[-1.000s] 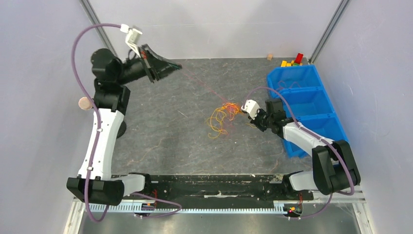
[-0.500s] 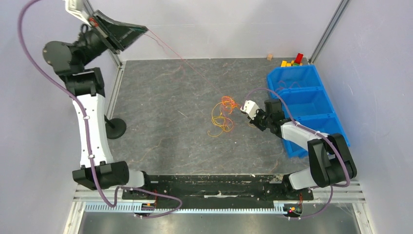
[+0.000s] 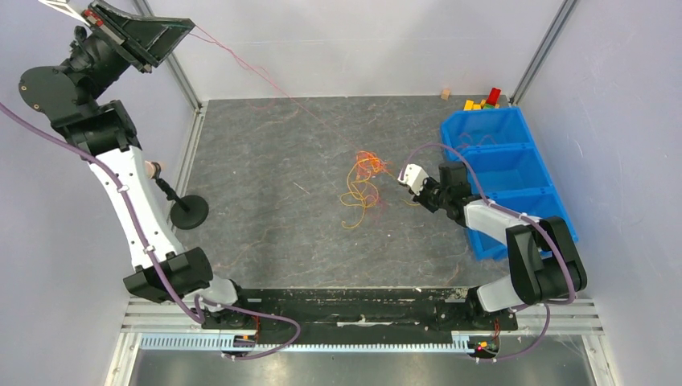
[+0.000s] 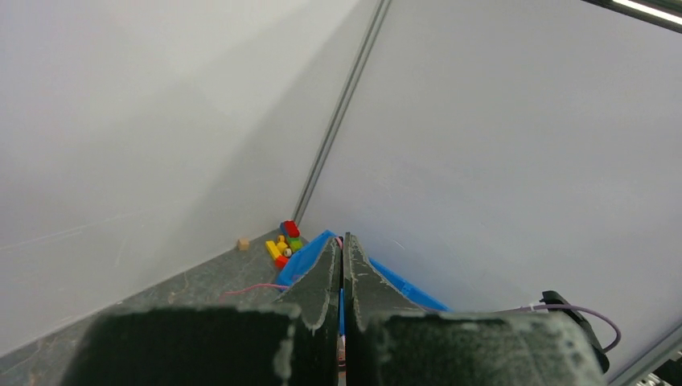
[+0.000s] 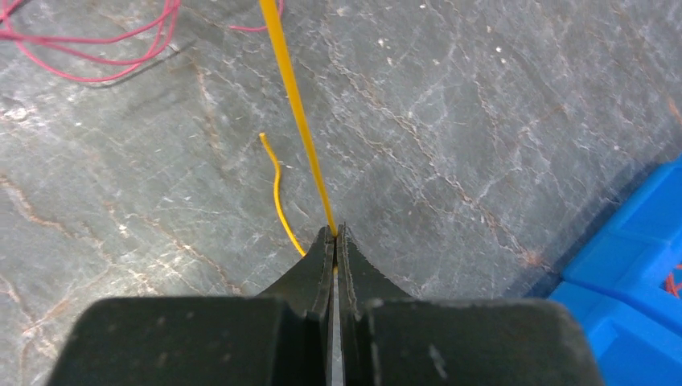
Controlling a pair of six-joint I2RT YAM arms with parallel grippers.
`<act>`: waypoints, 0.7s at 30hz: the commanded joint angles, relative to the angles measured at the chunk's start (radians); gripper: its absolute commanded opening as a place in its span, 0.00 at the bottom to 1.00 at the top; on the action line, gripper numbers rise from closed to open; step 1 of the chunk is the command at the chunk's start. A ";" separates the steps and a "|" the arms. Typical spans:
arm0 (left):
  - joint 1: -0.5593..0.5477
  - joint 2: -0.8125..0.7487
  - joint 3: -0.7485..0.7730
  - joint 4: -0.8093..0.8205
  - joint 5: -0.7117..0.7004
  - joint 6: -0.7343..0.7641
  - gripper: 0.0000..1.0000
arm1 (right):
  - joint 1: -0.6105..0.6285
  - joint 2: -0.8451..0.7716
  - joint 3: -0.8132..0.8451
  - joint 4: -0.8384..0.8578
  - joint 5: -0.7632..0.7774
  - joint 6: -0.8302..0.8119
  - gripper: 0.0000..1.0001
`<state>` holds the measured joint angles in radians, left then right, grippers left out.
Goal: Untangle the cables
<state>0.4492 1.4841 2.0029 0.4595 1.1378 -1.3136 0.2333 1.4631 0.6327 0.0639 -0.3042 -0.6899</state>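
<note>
A tangle of red, orange and yellow cables [image 3: 362, 183] lies at the middle of the grey floor. My left gripper [image 3: 190, 27] is raised high at the far left, shut on a red cable [image 3: 265, 79] that runs taut down to the tangle. In the left wrist view the gripper [image 4: 343, 241] has its jaws pressed together. My right gripper [image 3: 412, 193] sits low, just right of the tangle. In the right wrist view it [image 5: 334, 233] is shut on a yellow cable [image 5: 293, 100] that runs straight away from the tips. Red loops [image 5: 96, 48] lie at the upper left.
Blue bins [image 3: 507, 173] stand at the right, just behind my right arm; they show in the left wrist view [image 4: 310, 256]. Small coloured blocks [image 3: 482, 100] lie at the back right corner. A black round-based stand [image 3: 189, 211] stands at the left. Grey walls enclose the floor.
My left gripper has risen and swung further left, pulling the red cable taut and long. The tangle has shifted slightly toward the back. The right gripper has barely moved.
</note>
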 commanded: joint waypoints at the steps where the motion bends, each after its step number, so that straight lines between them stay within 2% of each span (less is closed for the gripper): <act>1: 0.027 -0.013 0.050 0.107 -0.217 -0.093 0.02 | -0.054 0.032 -0.015 -0.248 0.067 -0.021 0.00; 2: -0.017 -0.040 -0.005 0.118 -0.201 -0.071 0.02 | -0.053 0.028 0.028 -0.296 0.012 0.001 0.02; 4: -0.098 -0.095 -0.120 0.131 -0.165 -0.032 0.02 | -0.053 0.008 0.110 -0.359 -0.099 0.074 0.19; 5: -0.156 -0.119 -0.174 0.122 -0.145 -0.008 0.02 | -0.052 -0.018 0.140 -0.368 -0.166 0.115 0.30; 8: -0.300 -0.210 -0.321 -0.009 -0.139 0.143 0.02 | -0.039 -0.107 0.212 -0.321 -0.292 0.246 0.73; 10: -0.376 -0.254 -0.393 -0.114 -0.143 0.258 0.02 | -0.013 -0.139 0.264 -0.294 -0.318 0.313 0.85; 13: -0.435 -0.289 -0.475 -0.145 -0.137 0.319 0.02 | 0.043 -0.121 0.372 -0.318 -0.339 0.370 0.90; 16: -0.437 -0.305 -0.529 -0.153 -0.126 0.343 0.02 | 0.109 -0.063 0.444 -0.331 -0.369 0.431 0.92; 21: -0.437 -0.333 -0.574 -0.177 -0.097 0.390 0.02 | 0.249 0.038 0.425 -0.160 -0.318 0.555 0.92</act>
<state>0.0147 1.1877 1.4521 0.3122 1.0233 -1.0260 0.3965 1.4128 1.0687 -0.1963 -0.6250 -0.2695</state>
